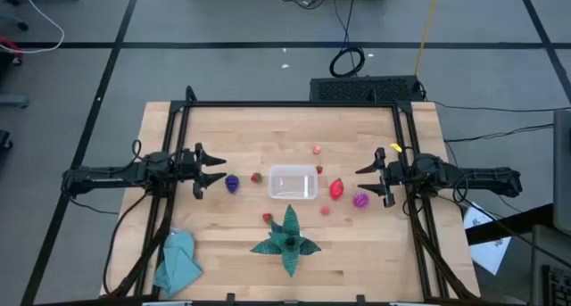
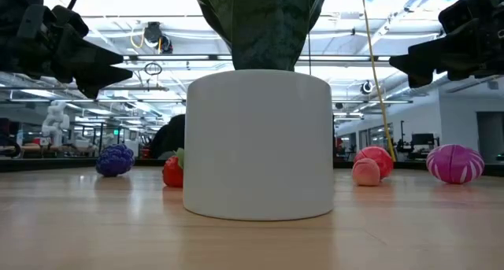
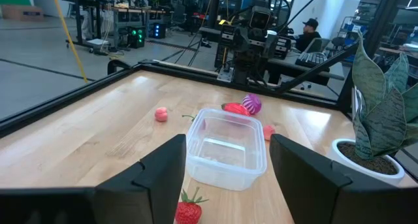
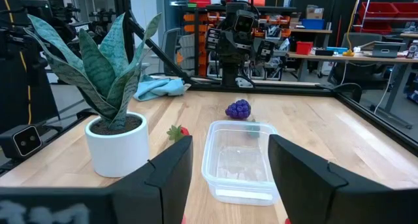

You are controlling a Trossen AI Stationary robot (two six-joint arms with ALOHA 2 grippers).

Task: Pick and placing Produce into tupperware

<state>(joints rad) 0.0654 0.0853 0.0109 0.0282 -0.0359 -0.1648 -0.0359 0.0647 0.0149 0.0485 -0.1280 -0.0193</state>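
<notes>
- Tupperware [image 1: 293,183] mid-table, empty; produce scattered around it: purple grapes [image 1: 232,184] left, strawberry [image 1: 256,177] beside, red fruit [image 1: 336,189] and spiky magenta ball [image 1: 360,199] right.
- Risk: light tub sliding if nudged during a drop; round fruit rolling away from a glancing pinch.
- Left gripper [image 1: 212,170] and right gripper [image 1: 371,176] hovering at opposite sides, fingers apart, holding nothing, touching nothing.

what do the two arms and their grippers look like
Both arms are dark, nearly black, slim and jointed. The left gripper and right gripper each end in two pointed, wedge-shaped black fingers. A small yellow mark sits by the right gripper's base. Black cables run beside each arm.
</notes>
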